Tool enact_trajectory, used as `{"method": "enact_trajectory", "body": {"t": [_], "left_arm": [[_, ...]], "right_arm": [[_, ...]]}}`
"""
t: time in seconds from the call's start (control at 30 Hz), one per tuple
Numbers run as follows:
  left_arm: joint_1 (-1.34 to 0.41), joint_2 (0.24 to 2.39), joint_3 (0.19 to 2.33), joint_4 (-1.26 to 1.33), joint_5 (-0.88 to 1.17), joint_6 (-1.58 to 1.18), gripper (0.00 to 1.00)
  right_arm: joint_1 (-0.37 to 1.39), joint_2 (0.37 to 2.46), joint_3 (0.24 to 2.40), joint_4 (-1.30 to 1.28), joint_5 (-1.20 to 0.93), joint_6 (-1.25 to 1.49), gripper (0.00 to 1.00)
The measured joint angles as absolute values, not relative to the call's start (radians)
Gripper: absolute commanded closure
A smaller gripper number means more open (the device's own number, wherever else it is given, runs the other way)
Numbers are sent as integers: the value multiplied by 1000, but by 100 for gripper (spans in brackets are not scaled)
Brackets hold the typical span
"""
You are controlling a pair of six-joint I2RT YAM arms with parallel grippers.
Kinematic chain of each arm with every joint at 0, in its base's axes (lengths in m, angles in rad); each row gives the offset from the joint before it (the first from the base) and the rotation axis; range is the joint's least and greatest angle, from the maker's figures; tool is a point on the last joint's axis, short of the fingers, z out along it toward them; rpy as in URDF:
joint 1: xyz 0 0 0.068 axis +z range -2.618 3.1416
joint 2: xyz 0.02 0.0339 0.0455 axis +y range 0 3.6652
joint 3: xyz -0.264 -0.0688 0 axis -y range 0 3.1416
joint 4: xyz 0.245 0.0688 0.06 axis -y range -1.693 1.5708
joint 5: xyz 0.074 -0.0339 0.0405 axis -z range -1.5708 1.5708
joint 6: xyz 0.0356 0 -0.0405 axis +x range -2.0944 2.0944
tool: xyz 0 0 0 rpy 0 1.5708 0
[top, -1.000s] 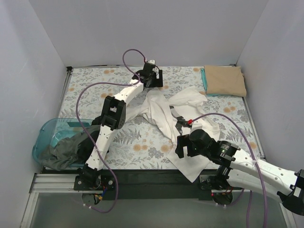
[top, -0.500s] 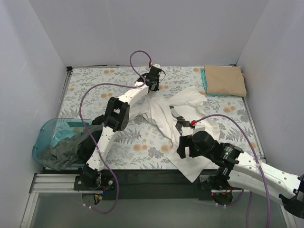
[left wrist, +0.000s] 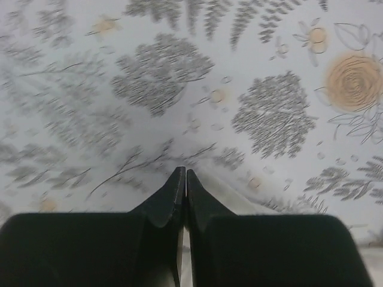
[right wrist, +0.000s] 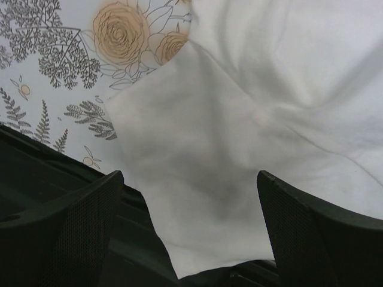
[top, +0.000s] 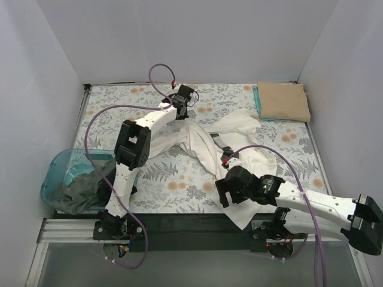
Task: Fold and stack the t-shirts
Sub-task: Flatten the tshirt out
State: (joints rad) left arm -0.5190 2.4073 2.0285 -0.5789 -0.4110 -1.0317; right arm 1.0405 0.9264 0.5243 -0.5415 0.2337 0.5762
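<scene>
A large cream-white t-shirt (top: 206,146) lies crumpled across the middle of the table, its black print partly showing. My left gripper (top: 182,95) (left wrist: 182,173) is at the shirt's far edge with its jaws pressed together. A thin strip of pale cloth (left wrist: 245,197) runs from between the fingers. My right gripper (top: 230,194) (right wrist: 188,179) hangs open over the shirt's near corner (right wrist: 203,149), holding nothing. A folded tan t-shirt (top: 282,101) rests on a teal one (top: 256,101) at the back right. Dark grey t-shirts (top: 81,190) spill from the basket.
A translucent teal basket (top: 57,170) stands at the near left edge of the table. The floral table covering (top: 119,98) runs to grey walls at the back and both sides. The black rail at the near edge shows under the right gripper (right wrist: 72,197).
My left gripper has gone from open to shut and shifted a little left at the shirt's far edge. My right gripper has moved slightly lower over the near corner and is still open.
</scene>
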Motion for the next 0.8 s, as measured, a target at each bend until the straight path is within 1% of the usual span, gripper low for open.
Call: {"method": "enact_trajectory", "body": {"t": [0.07,0.23,0.3,0.4,0.5,0.6,0.73,0.77,0.8], "left_arm": [[-498,2280,1890,-564,-429,-1059,100],[-424,1885,1544,-475,-485,-1115,100],[-399,1739,1442,-445,-506,-1137,100],[-396,1595,1342,-411,-515,-1171,100],[-402,1506,1247,-393,-525,-1214,100],[-400,1481,1175,-395,-532,-1248,100],[-387,1486,1117,-425,-534,-1291,100],[-384,1486,1108,-430,-535,-1299,100],[-382,1486,1103,-435,-535,-1306,100]], "right_arm": [[1080,970,543,-550,234,572,2],[1159,1038,615,-554,249,575,2],[1173,1042,632,-556,256,582,2],[1180,1022,632,-577,254,604,2],[1180,976,623,-606,235,620,2],[1181,932,604,-645,207,633,4],[1200,945,574,-684,163,640,14],[1208,961,572,-693,155,641,19],[1218,981,572,-701,151,642,21]]}}
